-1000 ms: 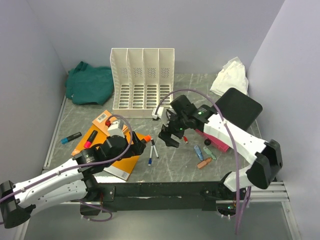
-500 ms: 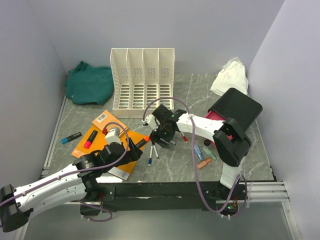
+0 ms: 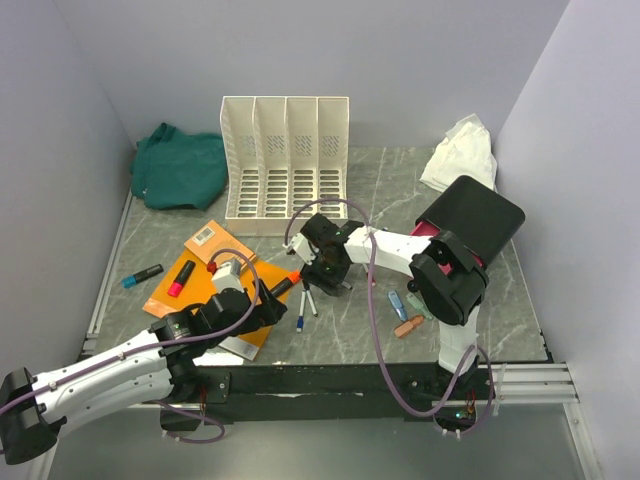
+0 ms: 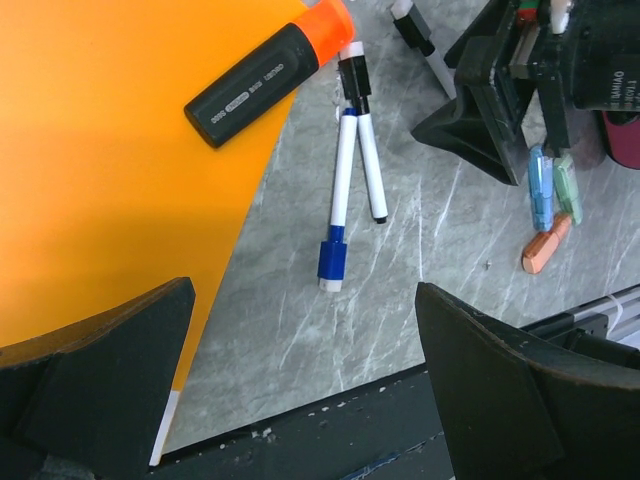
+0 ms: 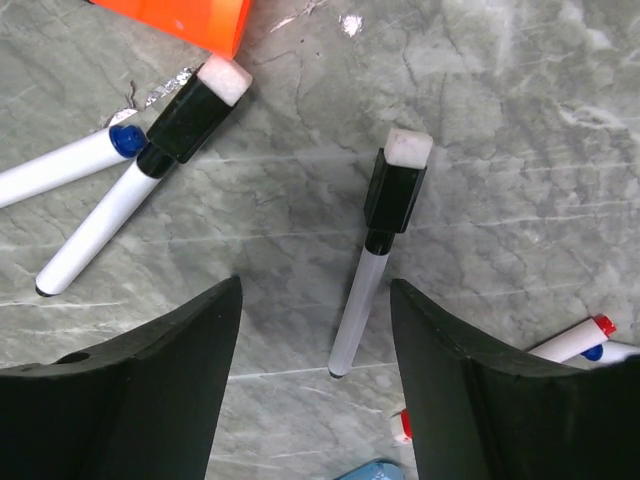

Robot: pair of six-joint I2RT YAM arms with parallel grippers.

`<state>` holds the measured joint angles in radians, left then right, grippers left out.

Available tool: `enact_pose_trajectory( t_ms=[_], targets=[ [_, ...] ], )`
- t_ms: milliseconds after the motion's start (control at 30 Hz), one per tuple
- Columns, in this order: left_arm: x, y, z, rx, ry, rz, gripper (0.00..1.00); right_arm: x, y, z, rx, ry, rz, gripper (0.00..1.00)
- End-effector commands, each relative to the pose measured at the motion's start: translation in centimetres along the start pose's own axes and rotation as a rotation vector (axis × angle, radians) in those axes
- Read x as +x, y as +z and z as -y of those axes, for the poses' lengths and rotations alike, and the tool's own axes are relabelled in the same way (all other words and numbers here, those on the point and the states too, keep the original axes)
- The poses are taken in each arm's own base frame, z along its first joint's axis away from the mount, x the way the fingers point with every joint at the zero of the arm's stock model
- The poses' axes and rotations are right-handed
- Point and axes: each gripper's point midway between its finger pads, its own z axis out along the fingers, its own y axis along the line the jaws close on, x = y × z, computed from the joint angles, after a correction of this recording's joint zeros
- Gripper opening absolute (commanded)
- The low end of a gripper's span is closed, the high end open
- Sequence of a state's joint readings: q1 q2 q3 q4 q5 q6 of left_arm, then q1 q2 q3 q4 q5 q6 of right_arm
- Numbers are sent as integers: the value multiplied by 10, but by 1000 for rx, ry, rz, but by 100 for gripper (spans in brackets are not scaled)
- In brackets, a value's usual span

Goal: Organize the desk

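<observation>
A: Where's the bench (image 3: 385, 185)?
B: It fills the middle of the top view, walled by pale lavender panels (image 3: 400, 60).
A: Right tool (image 5: 315, 390)?
B: Open, low over the stone, fingers (image 5: 150, 400) either side of a black-capped marker (image 5: 385, 235), not touching it.
A: Left tool (image 4: 300, 390)?
B: Spread wide over the edge of the orange notebook (image 4: 120, 180), holding nothing; an orange-capped highlighter (image 4: 265, 70) lies toward the top of that view.

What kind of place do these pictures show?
Probably a staged office desk for robot trials: a file rack, markers and an orange notebook lie on it, between plain panels.
</observation>
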<state>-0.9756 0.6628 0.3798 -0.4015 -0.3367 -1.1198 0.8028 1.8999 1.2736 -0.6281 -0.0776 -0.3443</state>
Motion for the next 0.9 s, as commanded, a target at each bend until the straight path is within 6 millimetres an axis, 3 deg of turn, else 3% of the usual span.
enact_pose_trajectory(
  t_ms=[0, 167, 367, 533, 700, 833, 867],
  targets=[
    [-5, 0, 14, 61, -26, 18, 99, -15, -2, 5, 12, 6, 28, 66],
    [-7, 1, 16, 56, -17, 20, 100, -9, 10, 2, -2, 12, -9, 58],
    [-7, 3, 19, 68, -16, 23, 100, -8, 13, -1, -21, 30, -21, 28],
    [-9, 5, 27, 83, -14, 23, 100, -7, 9, -2, -23, 22, -13, 12],
    [-9, 8, 45, 147, -35, 11, 99, -25, -37, -12, -89, -63, 104, 2],
    [-6, 15, 57, 172, -55, -21, 99, -33, -108, -29, -198, -142, 266, 0],
    [-5, 16, 60, 178, -57, -29, 99, -34, -122, -25, -201, -138, 302, 0]
  ],
)
